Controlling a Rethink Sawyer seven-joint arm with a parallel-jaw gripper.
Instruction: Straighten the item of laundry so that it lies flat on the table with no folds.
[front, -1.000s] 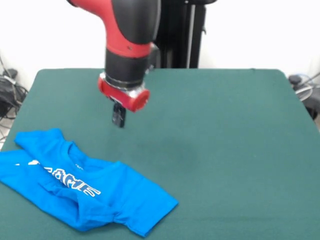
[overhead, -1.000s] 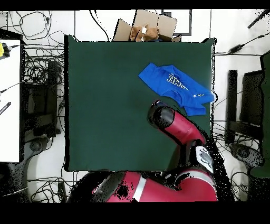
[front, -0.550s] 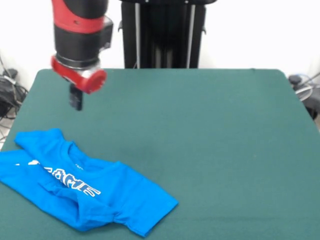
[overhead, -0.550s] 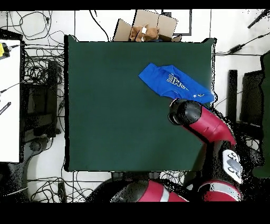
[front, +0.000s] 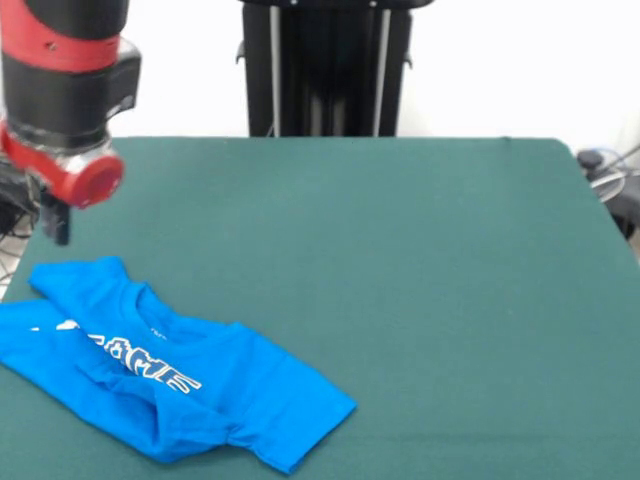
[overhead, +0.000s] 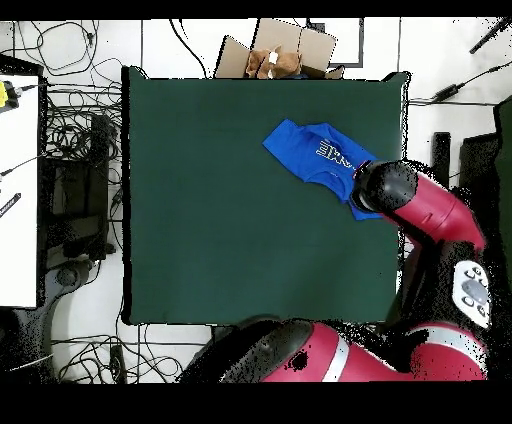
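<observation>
The blue T-shirt (front: 150, 375) lies rumpled at one corner of the green tabletop (front: 420, 280), its body doubled over itself, with the end effector (front: 55, 220) poised above the table edge beside the shirt's collar end; it is clenched. If it comes down there it may miss the cloth or pinch both layers, dragging the fold along instead of opening it. The front view shows the end effector clear of the shirt, whereas overhead the red arm (overhead: 420, 205) covers that end of the garment and hides it.
</observation>
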